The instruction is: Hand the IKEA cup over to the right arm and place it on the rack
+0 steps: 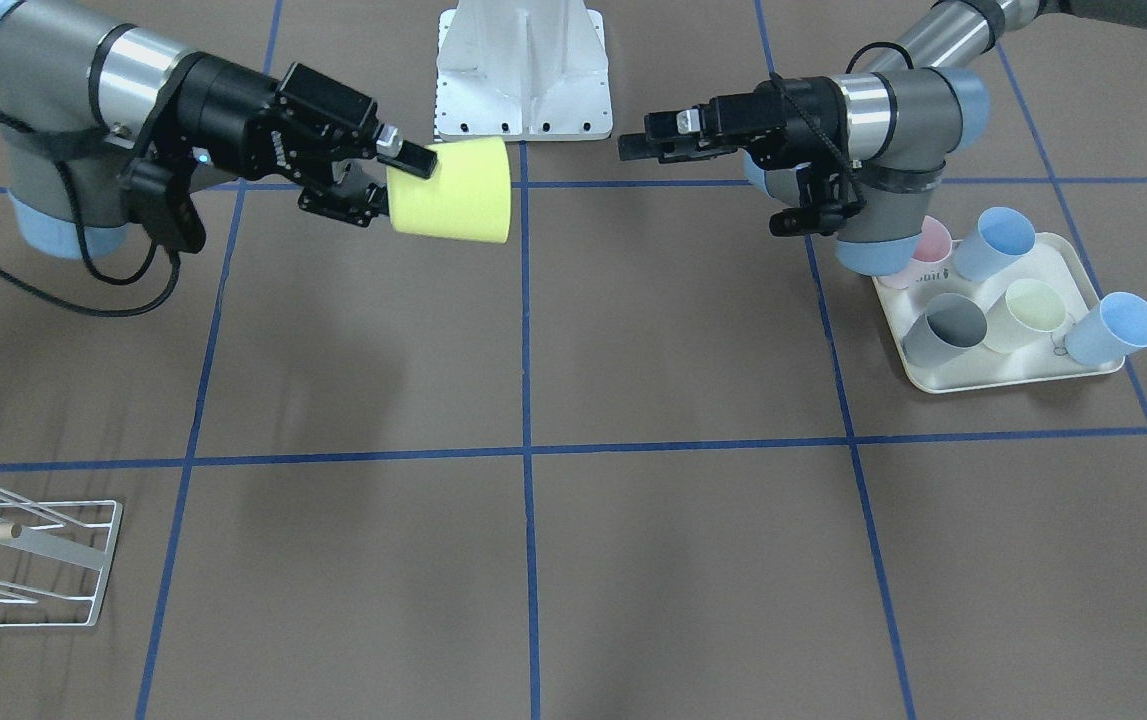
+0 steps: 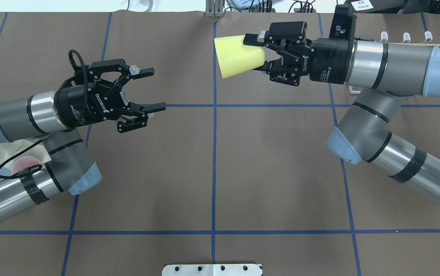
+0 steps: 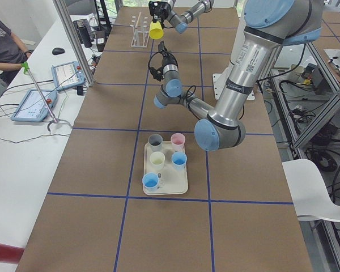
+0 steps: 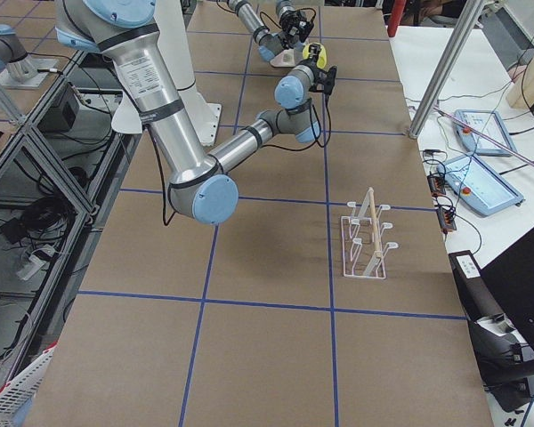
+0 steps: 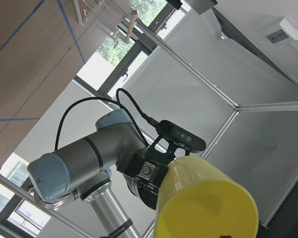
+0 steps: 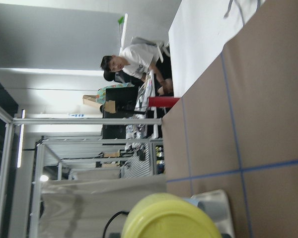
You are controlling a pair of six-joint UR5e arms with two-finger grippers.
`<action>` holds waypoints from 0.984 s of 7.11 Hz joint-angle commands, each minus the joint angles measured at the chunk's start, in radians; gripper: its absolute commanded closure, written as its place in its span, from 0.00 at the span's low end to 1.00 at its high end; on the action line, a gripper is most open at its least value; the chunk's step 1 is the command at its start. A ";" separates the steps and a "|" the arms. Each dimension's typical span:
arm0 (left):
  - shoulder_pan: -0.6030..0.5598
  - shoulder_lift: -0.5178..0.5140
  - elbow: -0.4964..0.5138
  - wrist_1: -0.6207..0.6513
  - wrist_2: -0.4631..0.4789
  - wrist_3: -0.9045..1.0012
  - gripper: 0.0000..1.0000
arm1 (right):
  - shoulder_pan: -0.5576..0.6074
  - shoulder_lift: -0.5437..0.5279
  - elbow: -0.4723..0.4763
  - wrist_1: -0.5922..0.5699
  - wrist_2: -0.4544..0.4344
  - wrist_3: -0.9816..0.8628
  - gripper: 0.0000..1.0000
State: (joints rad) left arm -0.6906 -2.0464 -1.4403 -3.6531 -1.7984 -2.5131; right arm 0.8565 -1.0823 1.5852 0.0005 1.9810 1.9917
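Yellow tapered plastic cup [image 1: 453, 190] is in the right arm's black two-finger claw [image 1: 398, 185], which is clamped on the cup's narrow end. The cup lies on its side in the air over the brown tabletop with blue tape grid [image 1: 683, 330]. Its wide end points toward the other arm, and it sits just on the right arm's side of the centre tape line. One finger lies along the outer wall. The other is mostly hidden by the cup in the front view, so the depth of the grip is uncertain. The left arm's claw [image 2: 157, 89] stands spread wide with nothing in it, facing the cup across the centre line and well apart from it. Judgement: the hand-over part is done, as the right arm alone carries the cup. Still to do is the carry to the small white wire rack with a wooden dowel [image 4: 365, 236]. It stands on the tabletop well away from the cup, on the right arm's side toward the operators' edge, with no cup seen on its prongs. After that comes seating the cup and letting go. A cream tray [image 1: 1013, 378] of five pastel cups sits below the left arm and is not involved.
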 commanded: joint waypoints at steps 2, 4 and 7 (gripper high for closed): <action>-0.107 0.063 0.021 0.199 -0.072 0.291 0.14 | 0.256 -0.066 -0.068 -0.269 0.241 -0.497 0.72; -0.266 0.063 0.027 0.390 -0.334 0.460 0.12 | 0.373 -0.183 -0.063 -0.385 0.349 -0.791 0.66; -0.303 0.072 0.024 0.490 -0.424 0.571 0.12 | 0.441 -0.258 -0.065 -0.502 0.329 -0.968 0.78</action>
State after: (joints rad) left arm -0.9844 -1.9804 -1.4156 -3.1817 -2.2057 -1.9610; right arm 1.2750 -1.3067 1.5260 -0.4666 2.3233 1.1120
